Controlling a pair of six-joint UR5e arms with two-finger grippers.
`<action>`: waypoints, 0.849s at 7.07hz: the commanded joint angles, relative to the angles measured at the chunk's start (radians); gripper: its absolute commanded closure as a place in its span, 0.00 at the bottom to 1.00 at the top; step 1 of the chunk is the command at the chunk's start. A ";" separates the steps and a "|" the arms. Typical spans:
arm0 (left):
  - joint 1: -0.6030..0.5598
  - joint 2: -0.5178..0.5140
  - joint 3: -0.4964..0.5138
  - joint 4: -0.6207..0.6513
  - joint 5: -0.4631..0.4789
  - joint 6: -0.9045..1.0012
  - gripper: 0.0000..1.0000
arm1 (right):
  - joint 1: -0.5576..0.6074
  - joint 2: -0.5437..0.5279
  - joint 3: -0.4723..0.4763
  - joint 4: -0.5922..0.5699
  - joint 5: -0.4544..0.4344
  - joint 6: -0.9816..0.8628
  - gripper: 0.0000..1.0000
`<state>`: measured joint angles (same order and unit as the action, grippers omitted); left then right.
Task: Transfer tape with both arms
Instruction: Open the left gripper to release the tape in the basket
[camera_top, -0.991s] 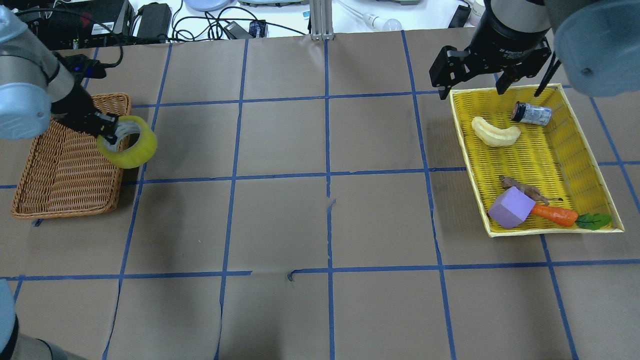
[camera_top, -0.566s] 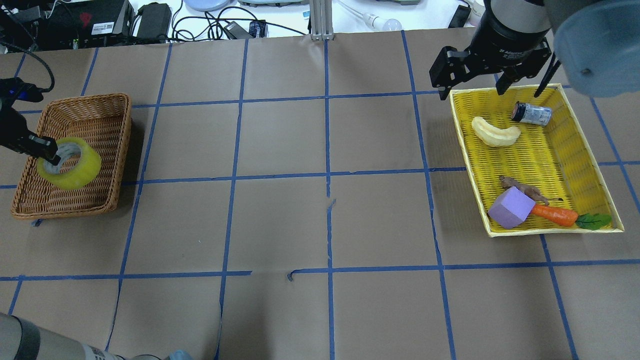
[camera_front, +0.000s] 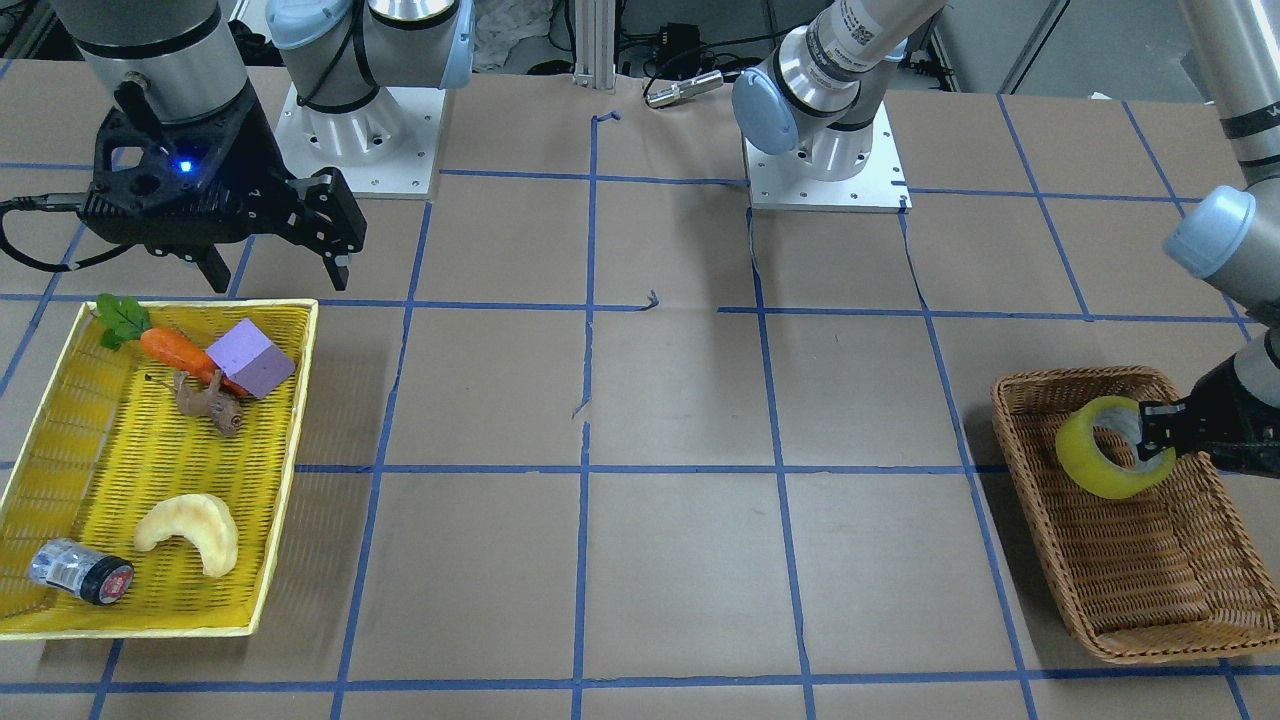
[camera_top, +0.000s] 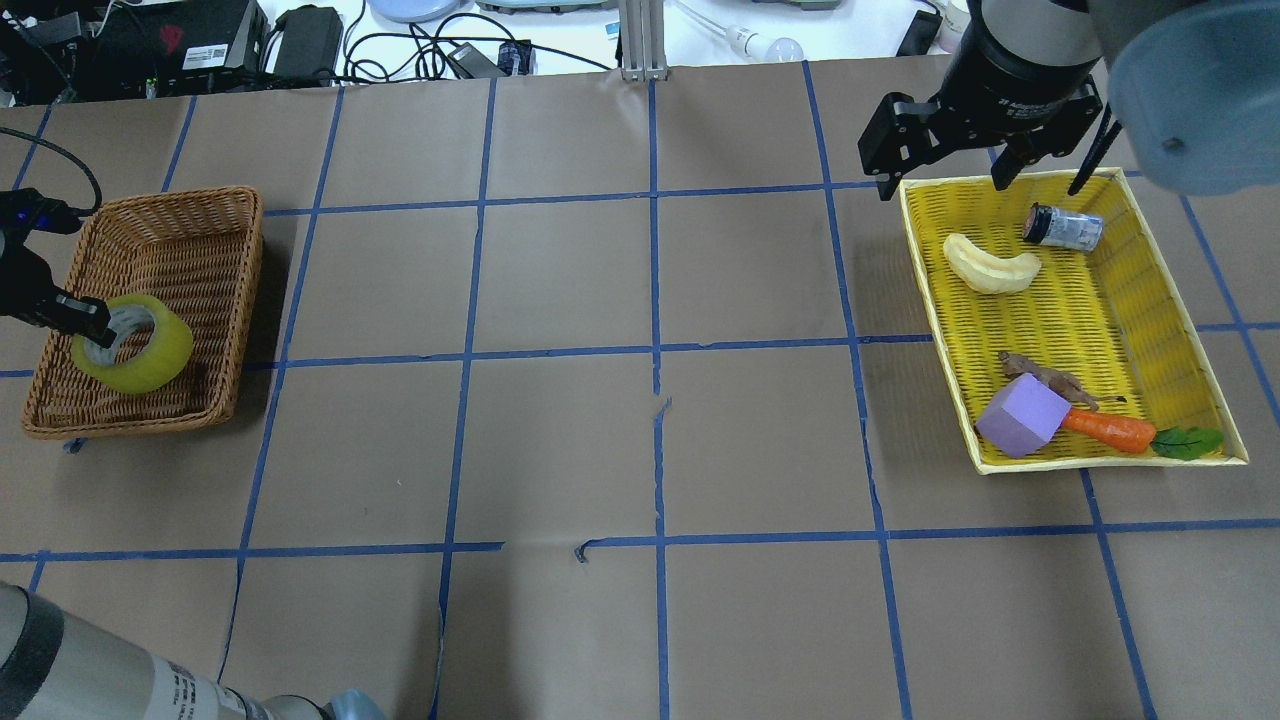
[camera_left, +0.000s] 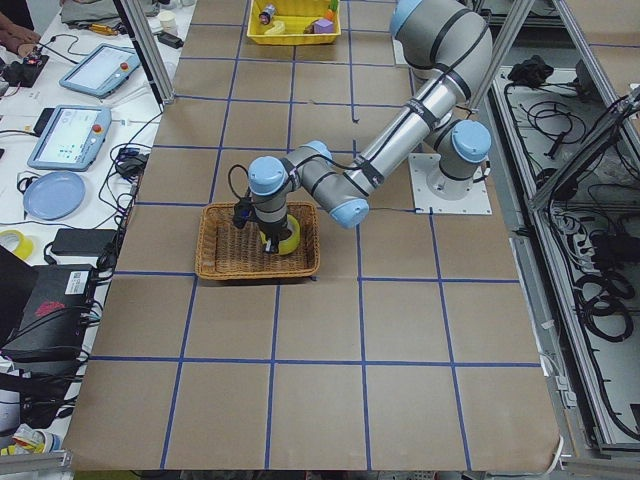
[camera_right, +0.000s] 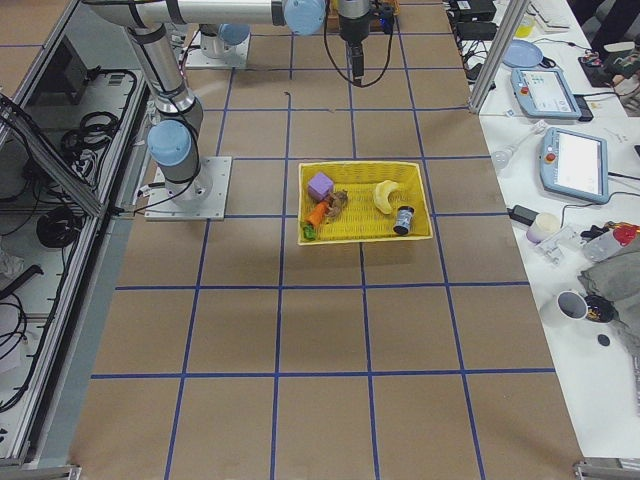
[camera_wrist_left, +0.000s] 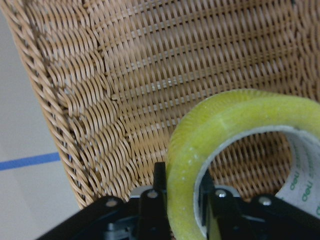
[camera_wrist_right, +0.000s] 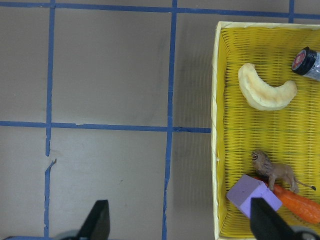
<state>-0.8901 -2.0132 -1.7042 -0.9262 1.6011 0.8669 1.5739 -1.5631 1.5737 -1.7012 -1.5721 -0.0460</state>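
The tape (camera_top: 140, 352), a yellowish roll with a whitish core, is held by my left gripper (camera_top: 95, 325), which is shut on the roll's wall, one finger inside the core. It hangs tilted and low over the inside of the brown wicker basket (camera_top: 256, 215) at the table's left. I cannot tell whether it touches the basket floor. The tape also shows in the front view (camera_front: 1100, 455) and the left wrist view (camera_wrist_left: 235, 117). My right gripper (camera_top: 945, 175) is open and empty above the far left corner of the yellow tray (camera_top: 925, 300).
The yellow tray holds a pale crescent food toy (camera_top: 990, 265), a small jar (camera_top: 1062, 227), a purple block (camera_top: 1022, 415), a carrot (camera_top: 1108, 428) and a toy animal (camera_top: 1045, 378). Cables and devices lie beyond the table's far edge.
My left gripper has carried the tape left from the basket's right rim to over the basket's inside, and slightly lower. The right arm has not moved.
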 joint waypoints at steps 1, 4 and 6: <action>0.000 -0.021 -0.003 0.099 -0.001 -0.008 0.19 | 0.000 0.000 0.000 0.000 -0.002 0.000 0.00; -0.105 0.063 0.006 0.070 0.002 -0.217 0.00 | 0.000 0.000 0.000 0.000 -0.002 0.000 0.00; -0.238 0.143 0.009 -0.061 0.003 -0.439 0.00 | 0.000 0.000 0.000 0.000 -0.002 0.000 0.00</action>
<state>-1.0523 -1.9174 -1.6970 -0.9190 1.6037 0.5625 1.5738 -1.5632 1.5738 -1.7012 -1.5739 -0.0460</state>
